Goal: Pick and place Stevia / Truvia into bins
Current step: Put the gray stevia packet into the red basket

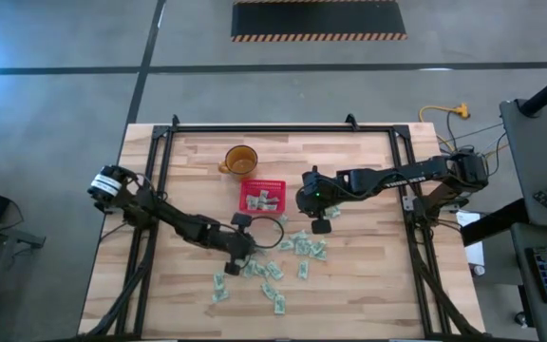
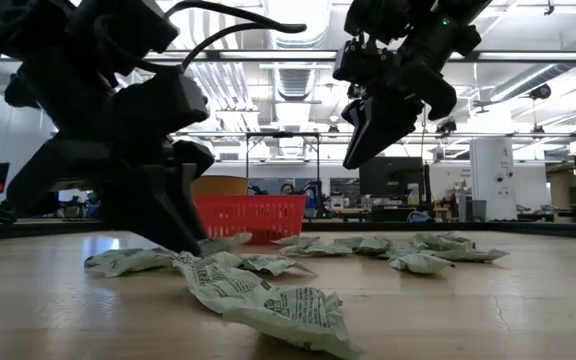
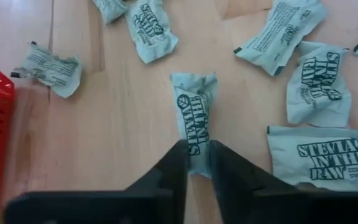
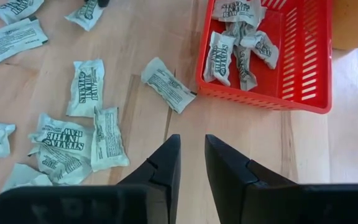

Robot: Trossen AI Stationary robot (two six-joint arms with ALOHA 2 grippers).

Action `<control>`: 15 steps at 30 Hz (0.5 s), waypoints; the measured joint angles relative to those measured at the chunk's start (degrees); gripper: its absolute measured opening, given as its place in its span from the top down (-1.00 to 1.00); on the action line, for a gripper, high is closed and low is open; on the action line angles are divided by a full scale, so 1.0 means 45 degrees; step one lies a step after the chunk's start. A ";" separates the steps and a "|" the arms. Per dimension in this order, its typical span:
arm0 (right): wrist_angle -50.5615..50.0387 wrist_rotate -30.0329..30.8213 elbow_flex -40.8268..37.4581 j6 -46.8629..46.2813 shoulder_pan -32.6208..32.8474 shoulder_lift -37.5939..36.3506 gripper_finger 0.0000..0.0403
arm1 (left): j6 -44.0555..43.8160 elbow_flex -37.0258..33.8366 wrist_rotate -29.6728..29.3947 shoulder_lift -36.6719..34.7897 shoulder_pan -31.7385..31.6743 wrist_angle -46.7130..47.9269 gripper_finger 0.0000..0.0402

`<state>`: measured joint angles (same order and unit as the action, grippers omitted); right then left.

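Many pale green and white Stevia sachets (image 1: 297, 249) lie scattered flat on the wooden table, near of the red mesh basket (image 1: 246, 196). Several more sachets (image 4: 238, 43) lie inside the basket (image 4: 260, 99). My left gripper (image 1: 242, 258) is down at the table among the loose sachets and is shut on one sachet (image 3: 194, 112). My right gripper (image 1: 320, 225) hangs above the table (image 2: 360, 150), right of the basket. Its fingers (image 4: 192, 155) stand narrowly open with nothing between them. My left gripper (image 3: 197, 149) pinches one sachet between its two fingers by one short end (image 3: 197, 163). The fingers come slanting down from above and lie along the sachet's length. The rest of the sachet (image 3: 193, 93) lies flat on the table beyond the fingertips.
An amber cup (image 1: 240, 160) stands just beyond the basket on its far side. Other sachets (image 3: 319, 84) lie close on both sides of the held one. Bare wood shows on the table's right side (image 1: 368, 275) and along its near edge. A black frame borders the table.
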<state>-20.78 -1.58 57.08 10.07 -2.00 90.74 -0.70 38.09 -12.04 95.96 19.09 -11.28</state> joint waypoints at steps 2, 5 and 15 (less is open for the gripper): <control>-0.0004 0.0002 0.0000 -0.0005 0.0002 0.0005 0.68 | 0.0058 0.0003 -0.0007 -0.0023 0.0000 0.0070 0.91; -0.0046 0.0009 0.0000 -0.0005 0.0000 0.0005 0.68 | 0.0320 -0.0006 -0.0074 -0.0130 0.0000 0.0104 0.98; -0.1110 0.0276 0.0000 -0.0538 0.0000 0.0005 0.72 | 0.0226 -0.0064 -0.2020 -0.1299 0.0029 0.0076 0.96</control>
<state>-25.77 -0.34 57.08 7.64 -2.00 90.76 0.32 37.80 -21.13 90.12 19.22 -10.93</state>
